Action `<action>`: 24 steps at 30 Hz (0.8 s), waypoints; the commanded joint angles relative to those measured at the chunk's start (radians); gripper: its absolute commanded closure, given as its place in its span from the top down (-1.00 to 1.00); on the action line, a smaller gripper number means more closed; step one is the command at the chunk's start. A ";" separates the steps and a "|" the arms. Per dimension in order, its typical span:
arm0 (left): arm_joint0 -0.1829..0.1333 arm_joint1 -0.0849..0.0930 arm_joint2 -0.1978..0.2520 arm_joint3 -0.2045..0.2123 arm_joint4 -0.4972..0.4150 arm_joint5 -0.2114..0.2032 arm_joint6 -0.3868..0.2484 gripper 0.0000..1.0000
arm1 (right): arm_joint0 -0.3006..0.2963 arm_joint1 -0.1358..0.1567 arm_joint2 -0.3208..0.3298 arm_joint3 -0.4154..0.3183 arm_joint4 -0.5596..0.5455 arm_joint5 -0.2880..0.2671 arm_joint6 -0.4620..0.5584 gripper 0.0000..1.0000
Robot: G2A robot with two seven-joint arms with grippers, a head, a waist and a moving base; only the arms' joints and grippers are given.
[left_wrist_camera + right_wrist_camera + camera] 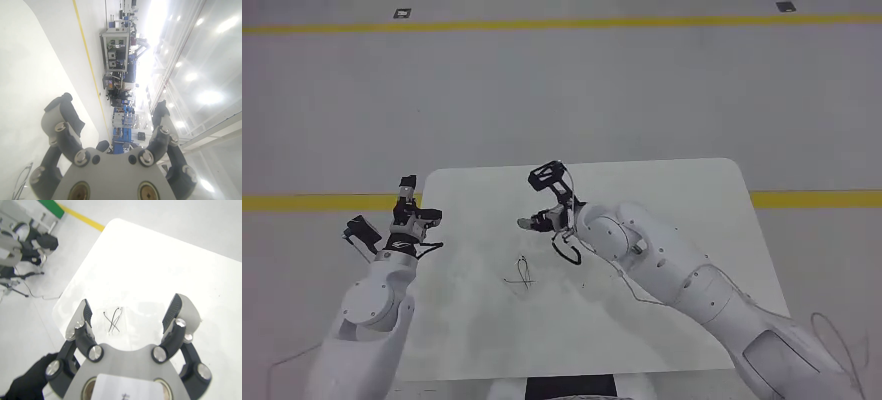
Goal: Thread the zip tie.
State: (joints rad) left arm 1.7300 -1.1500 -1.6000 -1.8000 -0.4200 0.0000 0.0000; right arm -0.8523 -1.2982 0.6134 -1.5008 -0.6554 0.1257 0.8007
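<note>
I have two grippers, and both are spread wide with nothing in them. On the worktop (482,200) I count at least two zip ties (113,321). They cross each other, so I cannot tell the exact number.

My right gripper (130,308) hangs above the worktop and tips down toward it. The zip ties lie on the surface beneath it, apart from it. In its own wrist view they show in the gap between the two fingers, nearer one finger than the other. From the top view this gripper (542,200) sits over the middle of the worktop, and the zip ties (524,272) are near it, on the side toward my body.

My left gripper (384,210) is held at the worktop's edge, turned on its side. Its fingers (64,113) touch nothing, and the zip ties lie well apart from it, toward my right gripper.

The zip ties are thin black strips, bowed and not straight. The worktop is smooth, white and round-cornered. My fingers have pale grey backs, black ribbed pads (171,311), black links and round silver screws.
</note>
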 commanded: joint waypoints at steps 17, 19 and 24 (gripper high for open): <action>0.000 0.000 0.000 0.000 0.000 0.000 0.000 1.00 | 0.082 -0.073 -0.124 0.073 0.133 -0.048 0.243 1.00; 0.000 0.000 0.000 0.000 0.000 0.000 0.000 1.00 | 0.082 -0.073 -0.124 0.073 0.133 -0.048 0.243 1.00; 0.000 0.000 0.000 0.000 0.000 0.000 0.000 1.00 | 0.084 -0.088 -0.155 0.078 0.138 -0.064 0.270 1.00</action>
State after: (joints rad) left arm 1.7300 -1.1500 -1.6000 -1.8000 -0.4200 0.0000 0.0000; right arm -0.7746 -1.3803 0.4680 -1.4309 -0.5158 0.0561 1.0581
